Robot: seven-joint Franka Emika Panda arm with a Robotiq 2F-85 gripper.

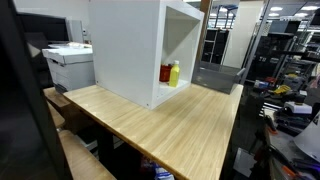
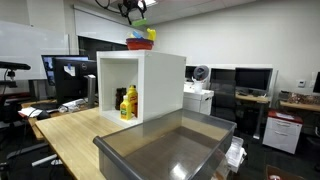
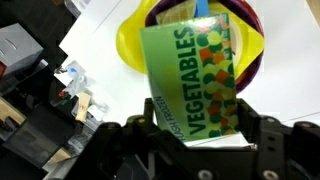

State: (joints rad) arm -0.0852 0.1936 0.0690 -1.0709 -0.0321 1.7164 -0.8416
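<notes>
Vegetables box (image 3: 195, 75), gripped by hand (image 3: 195, 130), above red bowl (image 3: 130, 42), atop white cabinet (image 2: 160, 85)

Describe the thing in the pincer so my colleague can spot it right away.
Find the white cabinet on the wooden table; a bowl sits on its top. Just above it, between the fingers of the pincer, is a flat green box, the only thing there printed with the word VEGETABLES.

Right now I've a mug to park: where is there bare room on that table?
The light wooden tabletop lies bare in front of the white open-fronted cabinet. Crowded: its shelf with the yellow bottle and red bottle, and the top, where the gripper holds a green VEGETABLES box over a red bowl with yellow things in it.
</notes>
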